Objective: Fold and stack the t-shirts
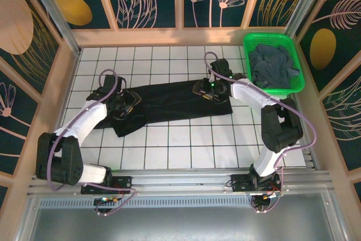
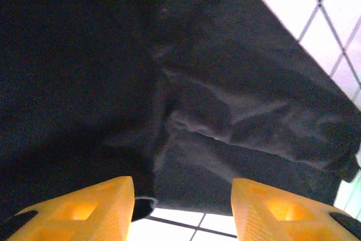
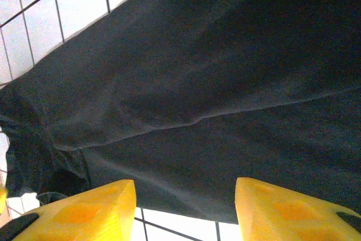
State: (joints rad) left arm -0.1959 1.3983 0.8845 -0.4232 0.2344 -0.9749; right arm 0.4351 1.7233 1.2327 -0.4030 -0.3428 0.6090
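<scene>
The black tee (image 1: 175, 101) lies as a long folded band across the middle of the desk (image 1: 169, 150), running left to right. Its left end spreads a little nearer than the rest. The grey tee (image 1: 273, 65) sits bunched in the basket (image 1: 269, 36) at the far right, well apart from it.

The left fingers (image 2: 84, 210) stand apart over the band's left end with nothing between them. Creased cloth and a sleeve-like flap lie just beyond their tips. The right fingers (image 3: 84, 210) are parted too and hold nothing, poised above the far half of the band's right part, where a long fold line crosses the cloth.

The tee looks light, limp and not fragile. It has no stiffness, so any part lifted will probably sag and drag the rest across the smooth desk. The stacked layers could slide apart, and a shallow pinch may catch only the top one.

The better hold is likely at the near edge of each end. The fingers should come low enough to close on every layer, one pinch at each end, so the band stays stretched between the two.
</scene>
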